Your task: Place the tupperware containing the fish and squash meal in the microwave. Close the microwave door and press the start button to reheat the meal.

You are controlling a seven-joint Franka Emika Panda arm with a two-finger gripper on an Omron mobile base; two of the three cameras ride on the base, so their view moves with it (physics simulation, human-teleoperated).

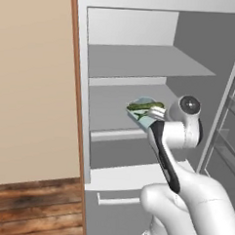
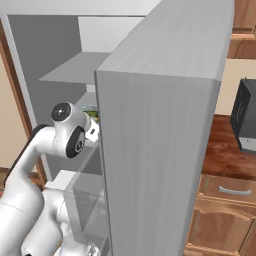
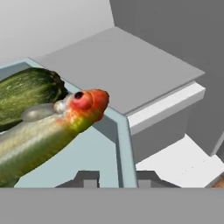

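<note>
Gripper is gripping the tupperware rim, jaws narrow, fish just above. Carry step: lifting it clear of the fridge shelf; next, travelling to the microwave.

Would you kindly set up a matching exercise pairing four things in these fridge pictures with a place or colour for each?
Things:
1. tupperware
2. squash
3. fish
4. gripper

Descriptions:
A. dark green
B. orange head with a red eye
C. clamped on the container's rim
D. pale bluish, in front of the grey fridge shelf

Pairs: 1-D, 2-A, 3-B, 4-C
</note>
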